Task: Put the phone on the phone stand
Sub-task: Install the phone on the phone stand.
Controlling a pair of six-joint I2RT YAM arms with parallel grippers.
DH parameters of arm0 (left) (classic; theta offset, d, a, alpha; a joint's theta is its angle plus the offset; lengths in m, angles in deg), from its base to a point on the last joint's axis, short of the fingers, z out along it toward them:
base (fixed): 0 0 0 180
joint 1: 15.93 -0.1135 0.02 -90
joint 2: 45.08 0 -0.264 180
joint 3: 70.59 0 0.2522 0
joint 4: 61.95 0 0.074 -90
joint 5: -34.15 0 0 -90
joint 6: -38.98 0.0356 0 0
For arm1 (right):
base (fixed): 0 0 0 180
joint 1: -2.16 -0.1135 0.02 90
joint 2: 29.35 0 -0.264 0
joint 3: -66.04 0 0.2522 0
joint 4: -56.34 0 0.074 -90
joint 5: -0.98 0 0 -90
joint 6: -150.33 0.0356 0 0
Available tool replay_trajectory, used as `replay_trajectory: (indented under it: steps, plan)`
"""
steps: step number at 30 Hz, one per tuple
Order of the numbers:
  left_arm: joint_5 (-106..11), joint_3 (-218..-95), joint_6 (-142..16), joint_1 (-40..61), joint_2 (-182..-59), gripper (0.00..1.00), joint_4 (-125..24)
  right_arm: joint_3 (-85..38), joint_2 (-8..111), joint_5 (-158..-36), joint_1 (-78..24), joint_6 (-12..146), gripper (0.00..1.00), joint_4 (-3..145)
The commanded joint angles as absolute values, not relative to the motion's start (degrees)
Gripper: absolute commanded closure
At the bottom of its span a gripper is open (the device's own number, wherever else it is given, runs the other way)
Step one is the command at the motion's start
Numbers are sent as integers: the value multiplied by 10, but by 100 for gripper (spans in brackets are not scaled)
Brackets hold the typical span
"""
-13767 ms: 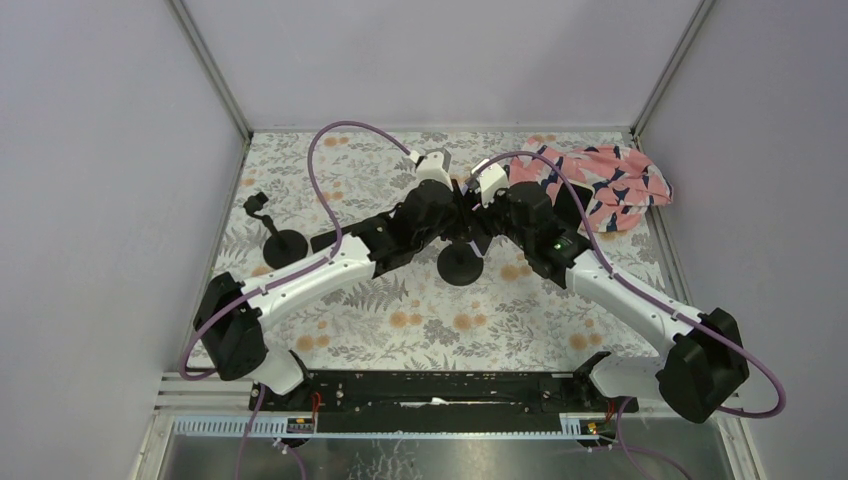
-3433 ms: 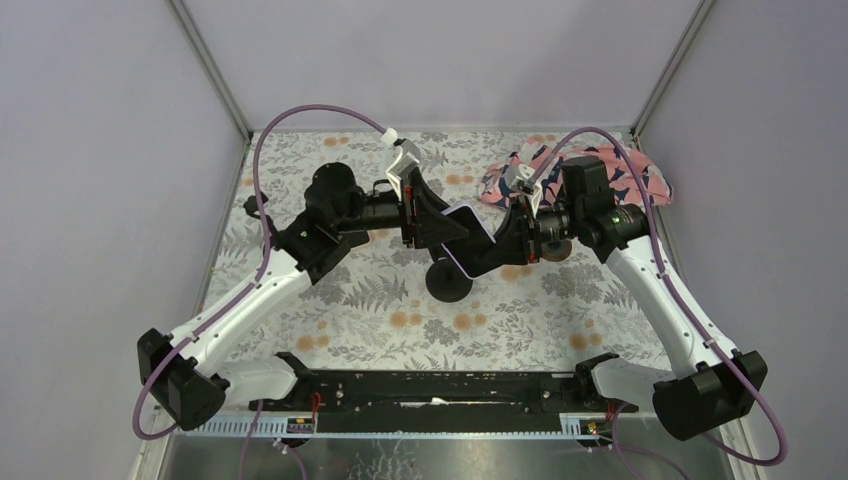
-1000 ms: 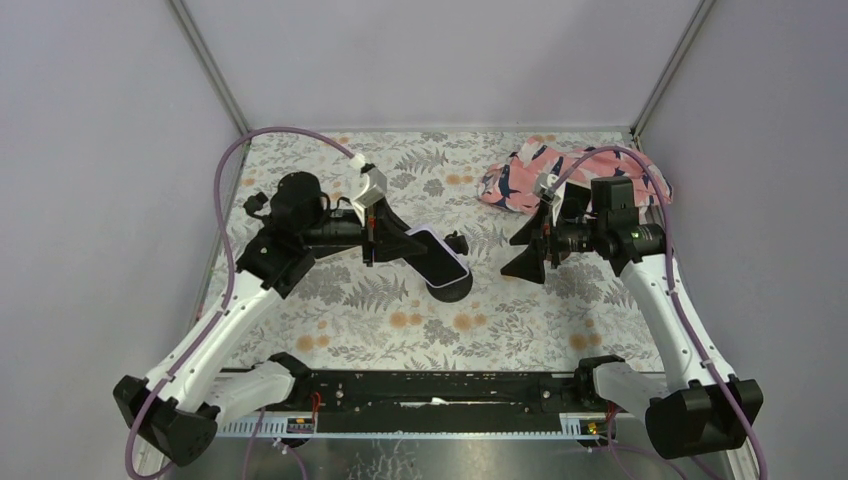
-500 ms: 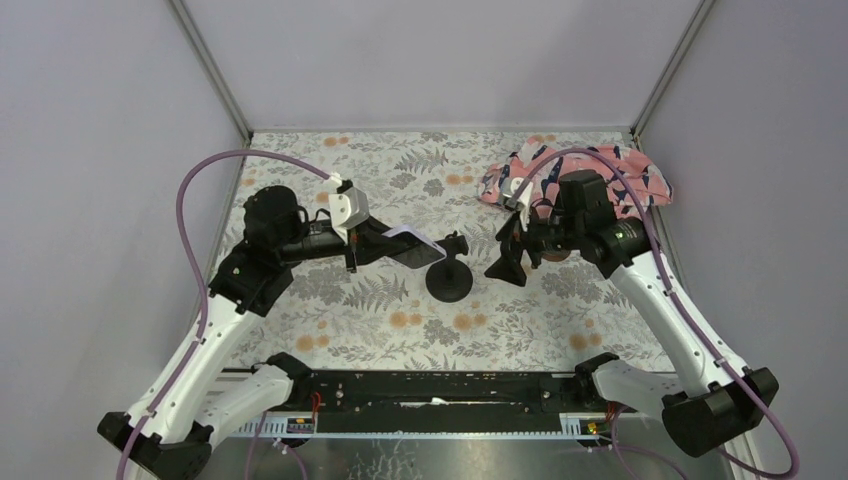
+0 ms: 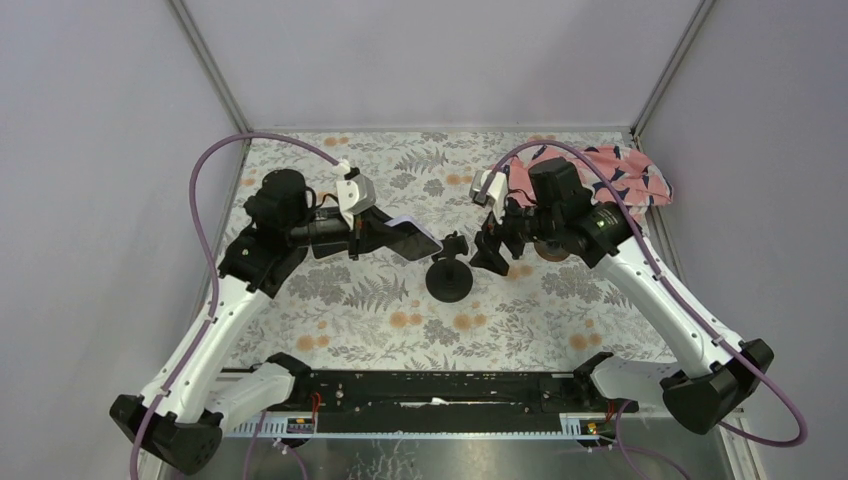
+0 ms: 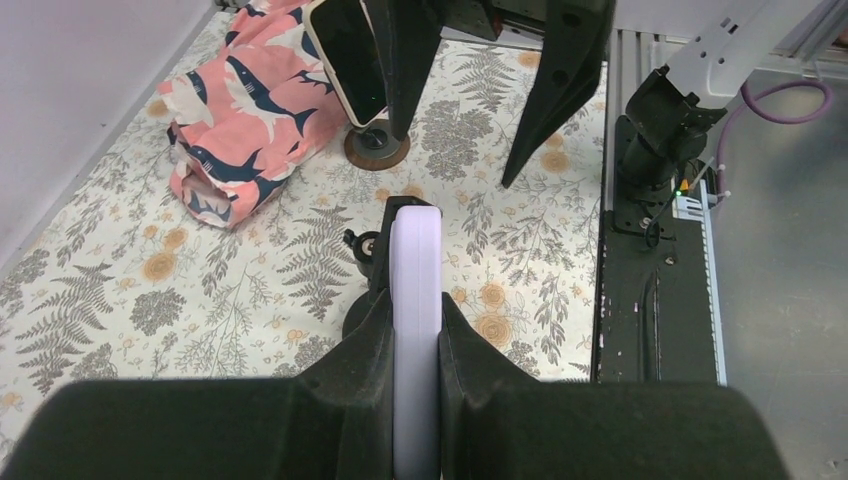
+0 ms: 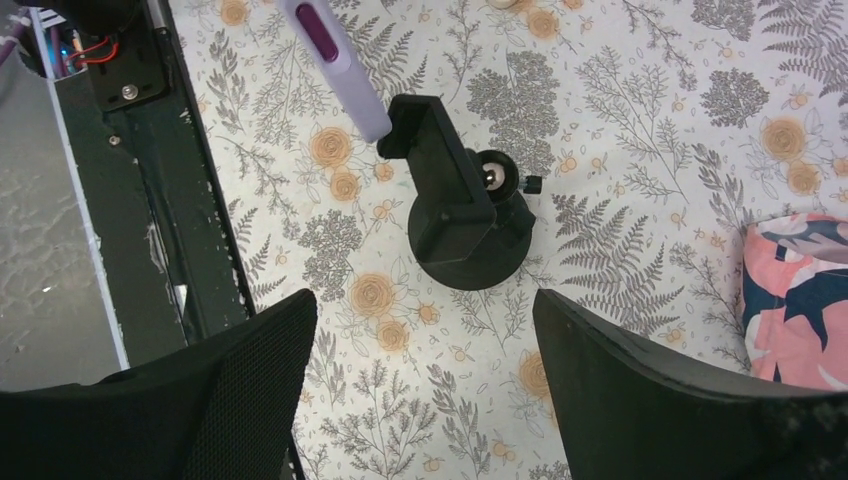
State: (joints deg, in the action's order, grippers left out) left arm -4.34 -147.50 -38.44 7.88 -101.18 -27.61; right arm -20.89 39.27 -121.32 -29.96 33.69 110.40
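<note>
1. The left arm (image 5: 225,310) is stretched rightward above the bench (image 5: 330,300), and the phone (image 5: 413,238) is clamped between the fingers of the left tool (image 6: 415,305).
2. The right arm (image 5: 660,300) is bent inward from the right, near a shark-print cloth (image 5: 625,180). The right tool (image 7: 422,295) is spread wide and empty above the stand (image 7: 455,215).
3. The phone is held off the bench, narrow edge toward the wrist camera. Its long axis is aimed at the stand, with its far end just beside the cradle.
</note>
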Motion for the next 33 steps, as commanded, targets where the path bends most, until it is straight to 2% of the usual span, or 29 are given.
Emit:
replay_trajectory:
  steps: [1, 22, 29, 33]
  plan:
    - [8, -1515, -362, 66, -1023, 100, -313, -248, 414, -1166, -323, 365, 15, 1104]
    - [156, -1541, -322, 27, -1078, 100, -284, -256, 492, -1091, -354, 446, 47, 1047]
    - [208, -1524, -375, 27, -1098, 100, -357, -245, 476, -1067, -354, 428, 61, 1056]
    - [225, -1529, -403, 30, -1112, 100, -378, -242, 473, -1067, -354, 420, 66, 1058]
